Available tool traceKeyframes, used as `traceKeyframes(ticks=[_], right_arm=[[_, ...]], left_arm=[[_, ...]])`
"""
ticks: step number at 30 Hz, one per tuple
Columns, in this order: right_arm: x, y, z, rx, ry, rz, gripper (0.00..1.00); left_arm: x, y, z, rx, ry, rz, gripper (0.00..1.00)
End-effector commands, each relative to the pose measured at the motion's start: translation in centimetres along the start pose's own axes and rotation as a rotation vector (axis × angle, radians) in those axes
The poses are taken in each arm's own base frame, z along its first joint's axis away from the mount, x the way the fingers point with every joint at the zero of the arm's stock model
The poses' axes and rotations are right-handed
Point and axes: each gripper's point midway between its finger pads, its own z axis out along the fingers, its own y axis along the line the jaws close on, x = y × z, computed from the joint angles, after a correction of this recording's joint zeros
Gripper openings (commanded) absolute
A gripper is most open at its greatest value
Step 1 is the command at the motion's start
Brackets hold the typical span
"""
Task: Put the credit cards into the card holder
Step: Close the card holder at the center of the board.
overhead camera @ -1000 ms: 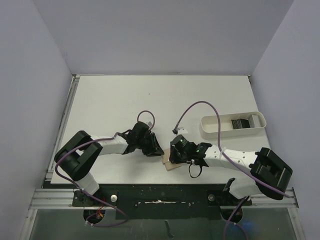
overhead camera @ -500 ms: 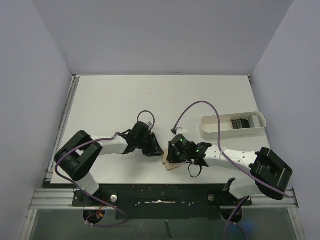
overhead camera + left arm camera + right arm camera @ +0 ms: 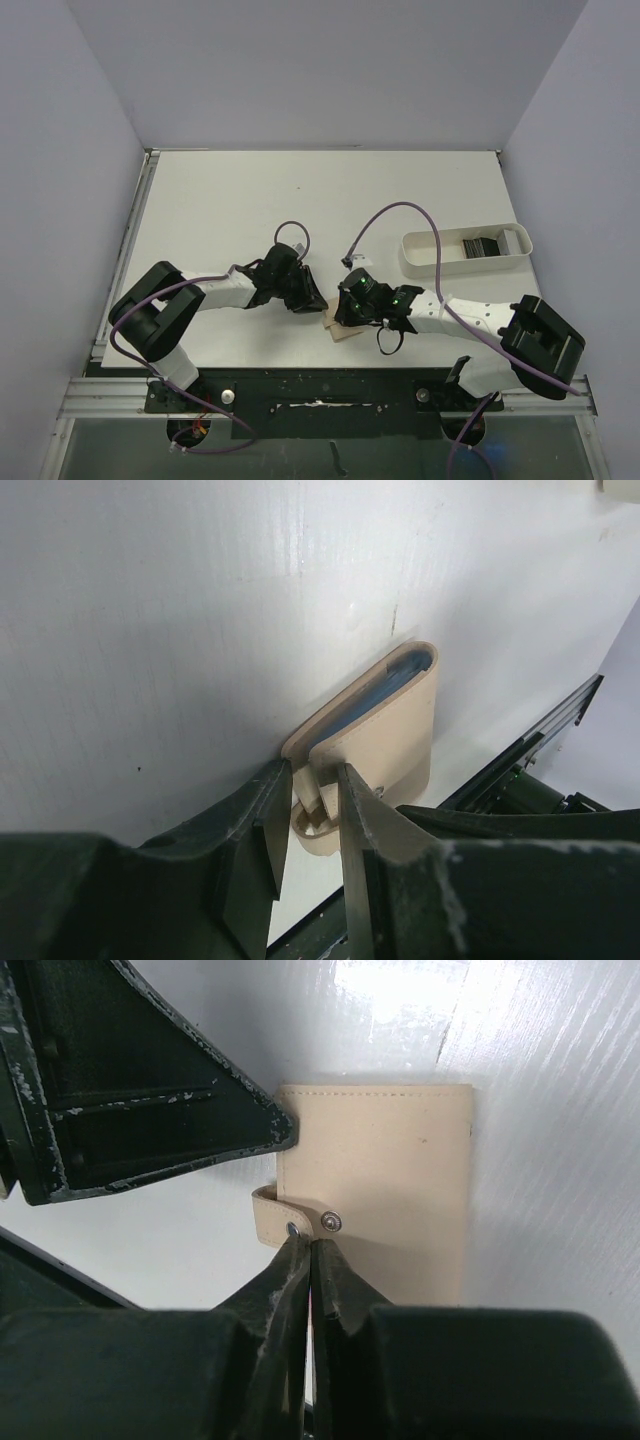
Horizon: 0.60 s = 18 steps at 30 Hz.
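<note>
The tan card holder (image 3: 347, 331) lies folded shut near the table's front edge, between my two grippers. My left gripper (image 3: 312, 780) is part open around its near corner by the strap, and blue lining (image 3: 385, 685) shows along the fold. My right gripper (image 3: 310, 1245) is shut with nothing between its fingers. Its tips touch the end of the strap (image 3: 270, 1215), beside the snap stud (image 3: 330, 1222). The strap end stands off the stud, unsnapped. The dark credit cards (image 3: 482, 245) lie stacked in the white tray at the right, away from both grippers.
The white oblong tray (image 3: 430, 256) stands on the right side of the table. A purple cable (image 3: 400, 210) arcs over the table above my right arm. The black front rail (image 3: 320, 385) runs just in front of the card holder. My left gripper's body (image 3: 150, 1110) crowds the card holder's left edge.
My right gripper's jaws have closed together at the strap end. The left gripper and the card holder have stayed where they were.
</note>
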Motion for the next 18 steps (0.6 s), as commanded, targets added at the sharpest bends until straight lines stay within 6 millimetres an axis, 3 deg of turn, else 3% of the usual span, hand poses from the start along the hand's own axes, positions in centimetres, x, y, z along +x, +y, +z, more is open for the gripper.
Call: traceKeyframes(ticks=[1,18], right_arm=[[-2.3,1.7,-0.1,-0.052,-0.064,-0.015,0.00],[-3.1,0.4,-0.2,-0.003,-0.103,-0.049,0.00]], left_arm=[[-0.3,0.4,0.1,-0.025,-0.017,0.016,0.24],[-0.2,0.8,0.3,-0.040,-0.009,0.018,0.24]])
